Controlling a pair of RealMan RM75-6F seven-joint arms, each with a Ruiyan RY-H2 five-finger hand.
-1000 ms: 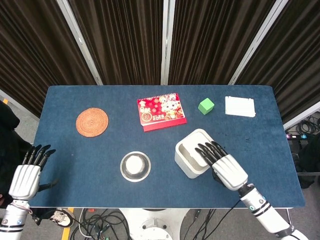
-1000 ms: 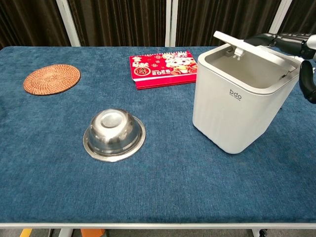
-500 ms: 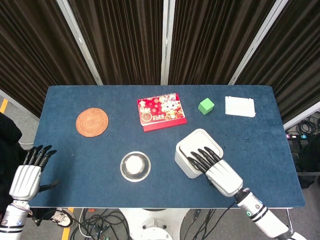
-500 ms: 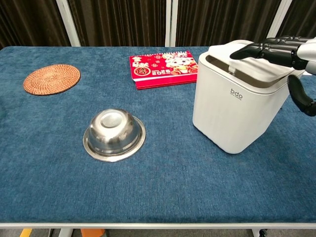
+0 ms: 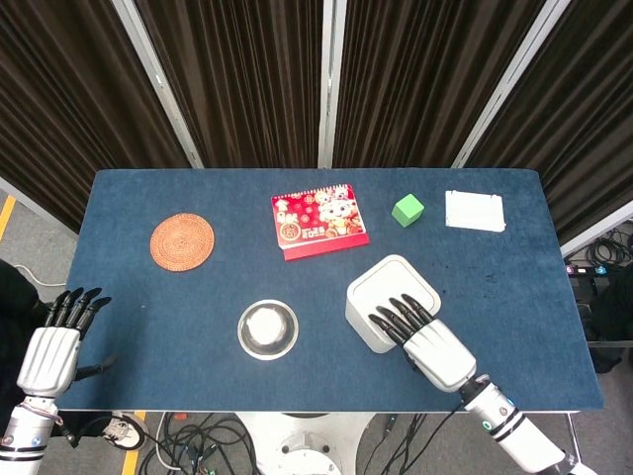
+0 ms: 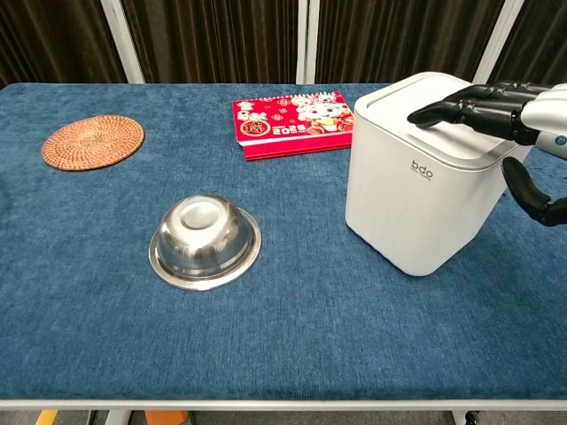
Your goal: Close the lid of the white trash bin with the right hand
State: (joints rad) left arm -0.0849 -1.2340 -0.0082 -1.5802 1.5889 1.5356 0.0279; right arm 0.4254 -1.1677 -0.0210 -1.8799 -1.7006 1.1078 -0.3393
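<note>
Chest view shows the white trash bin (image 6: 423, 177) standing at the right of the table (image 6: 292, 328), and its lid (image 6: 431, 108) lies flat across the top, level with the rim as far as I can judge, so the closing looks done or all but done. I keep my right hand (image 6: 496, 111) on that lid because a flat press is all a hinged flap needs; there is nothing to grip. My fingers (image 6: 447, 108) lie stretched out side by side, palm down, tips resting on the near part of the lid (whether they press or merely touch I cannot tell), and the hand holds nothing. My thumb hangs off to the side below the rim, clear of the wall. From the head view the right hand (image 5: 420, 336) reaches in from the near edge, forearm angled toward the bin (image 5: 381, 302).

My left hand (image 5: 54, 346) waits off the table's left side, fingers straight and slightly apart, empty, out of the job. A steel bowl (image 6: 205, 241), a red calendar (image 6: 292, 120) and a woven coaster (image 6: 93, 140) lie well apart from the bin.
</note>
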